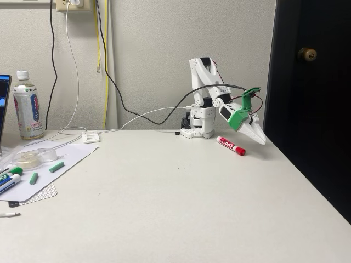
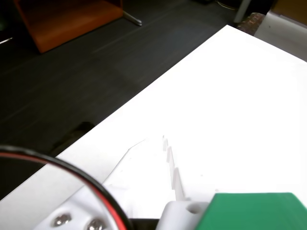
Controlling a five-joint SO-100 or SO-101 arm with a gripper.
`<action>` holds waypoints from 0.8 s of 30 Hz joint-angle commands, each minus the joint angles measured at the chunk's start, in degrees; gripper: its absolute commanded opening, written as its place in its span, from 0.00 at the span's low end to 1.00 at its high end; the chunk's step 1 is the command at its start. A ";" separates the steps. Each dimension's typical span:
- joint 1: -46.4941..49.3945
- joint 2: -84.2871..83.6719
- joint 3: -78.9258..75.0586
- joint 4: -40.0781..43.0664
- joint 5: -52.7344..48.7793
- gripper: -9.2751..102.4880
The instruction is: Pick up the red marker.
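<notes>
Red-capped slim marker with a white barrel and red label (image 1: 230, 146) lies flat on the white worktop (image 1: 164, 197), just left of and below the white-and-green gripper (image 1: 261, 138) in the fixed view. Its long axis runs from upper left to lower right. The arm leans forward, fingers (image 1: 255, 131) angled down near the worktop's right edge, seemingly closed and empty.

Even, soft indoor light in the fixed view; wrist view overexposed, table (image 2: 249, 96) glaring white
</notes>
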 commanded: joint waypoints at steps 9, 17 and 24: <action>-0.53 5.89 -4.48 8.79 1.41 0.10; -0.26 18.11 -9.40 27.60 4.22 0.11; 0.09 27.86 -13.89 41.04 9.14 0.08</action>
